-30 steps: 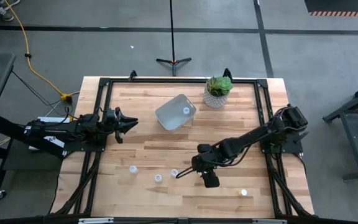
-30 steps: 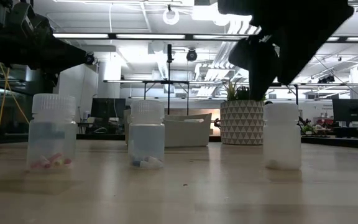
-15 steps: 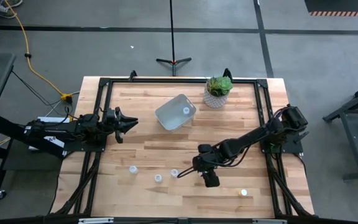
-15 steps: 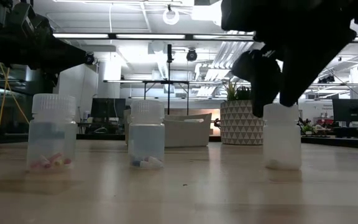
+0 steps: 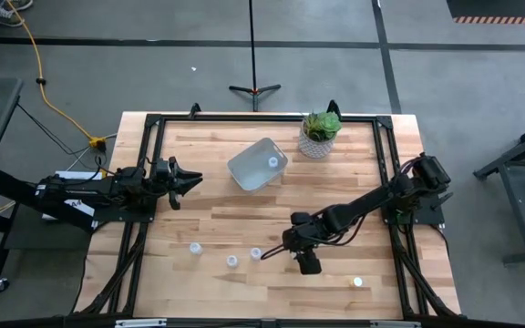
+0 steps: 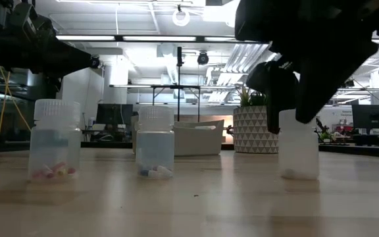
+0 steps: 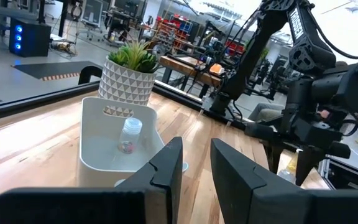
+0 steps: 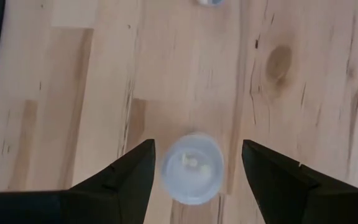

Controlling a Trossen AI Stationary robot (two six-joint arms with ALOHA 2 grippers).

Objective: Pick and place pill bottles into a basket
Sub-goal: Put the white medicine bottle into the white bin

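Right end effector [image 8: 194,168] is held spread-fingered over a pill bottle [image 8: 192,167] on the desk [image 5: 208,191] for grasping; left end effector [image 7: 194,168], fingers parted, is parked.

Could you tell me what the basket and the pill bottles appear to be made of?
The basket looks like smooth, matte pale plastic with rounded, moulded corners. The pill bottles seem to be frosted, translucent plastic: pills show through the walls. Their ribbed caps look like translucent whitish plastic.

My overhead camera looks down at an angle on the whole desk [image 5: 272,200]. My low camera sits at desk height, facing level into the room. My left wrist camera looks far across at the basket [image 7: 114,146]; my right one looks straight down, close over one bottle [image 8: 192,167].
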